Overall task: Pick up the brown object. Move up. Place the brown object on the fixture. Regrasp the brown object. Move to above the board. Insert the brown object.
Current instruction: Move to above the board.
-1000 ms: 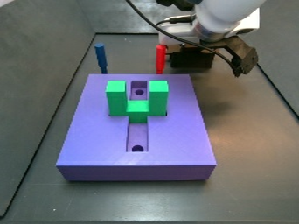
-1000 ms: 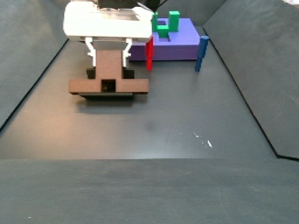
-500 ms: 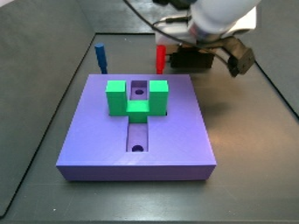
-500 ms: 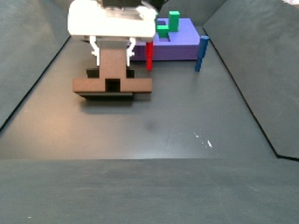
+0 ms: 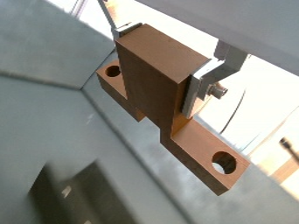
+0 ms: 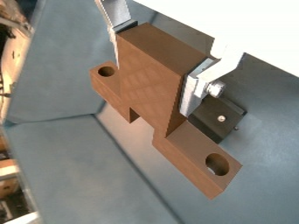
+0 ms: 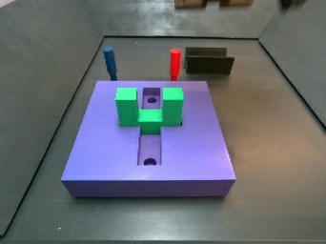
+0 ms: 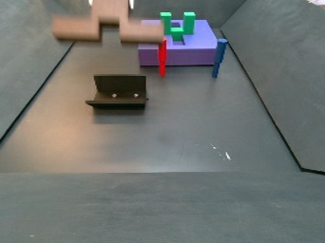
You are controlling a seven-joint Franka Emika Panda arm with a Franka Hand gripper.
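The brown object [image 5: 149, 83] [image 6: 152, 87] is a T-shaped tan-brown piece whose crossbar has a round hole near each end. In both wrist views my gripper [image 5: 158, 59] [image 6: 158, 54] is shut on its thick stem, one silver finger [image 5: 205, 77] [image 6: 205, 77] flat against each side. A side view shows the brown object [image 8: 108, 24] blurred, high above the fixture [image 8: 118, 92], with the gripper itself beyond the frame's top edge. The fixture [image 7: 211, 63] stands bare on the floor, and a wrist view shows the fixture [image 6: 222, 118] far below. The purple board [image 7: 114, 152] [image 8: 191, 55] lies apart, its groove open.
A green U-shaped block [image 7: 151, 107] [image 8: 181, 24] sits across the board's groove. A red peg [image 7: 174, 63] [image 8: 162, 57] and a blue peg [image 7: 110, 61] [image 8: 218, 57] stand upright on the floor along one edge of the board. Dark walls enclose the floor.
The gripper has risen with the brown object, lifting it off the fixture; the arm has left the side views and the fixture now stands bare.
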